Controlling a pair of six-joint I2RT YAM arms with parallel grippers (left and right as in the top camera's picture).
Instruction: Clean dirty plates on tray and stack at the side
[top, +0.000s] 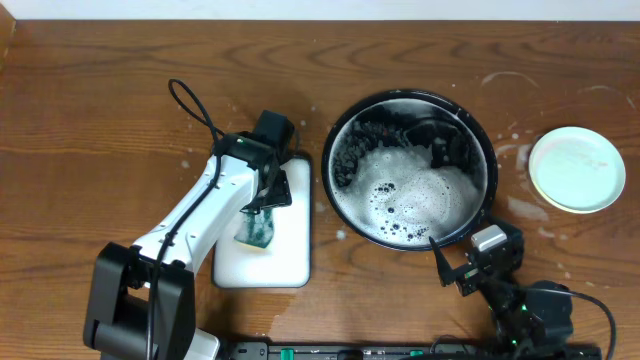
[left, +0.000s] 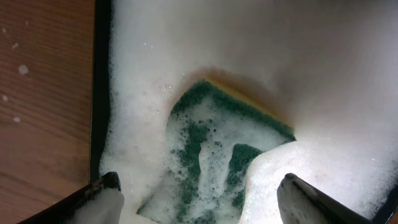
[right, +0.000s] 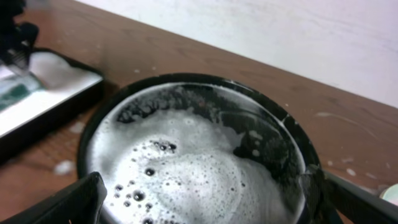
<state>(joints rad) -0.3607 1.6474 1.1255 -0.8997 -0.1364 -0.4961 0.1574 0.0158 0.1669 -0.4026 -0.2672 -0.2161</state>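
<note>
The round black tray (top: 488, 150) holds white foam and dark water; no plate shows in it. One pale mint-green plate (top: 577, 168) lies on the soap-streaked wood (top: 515, 150) at the right. The yellow plate is out of view. My left gripper (top: 262, 203) is open over a foamy green sponge (top: 254, 233), its fingers either side of the sponge (left: 214, 155) in the left wrist view (left: 198, 198). My right gripper (top: 455, 268) is open and empty at the black tray's front rim; in the right wrist view (right: 208, 208) its fingers span the foam inside the tray (right: 205, 81).
The sponge lies in a black rectangular tray (top: 290, 255) full of suds, left of the round black tray; it also shows in the right wrist view (right: 56, 87). Its dark rim (left: 99, 93) borders bare wood. Suds spots dot the table near the plate.
</note>
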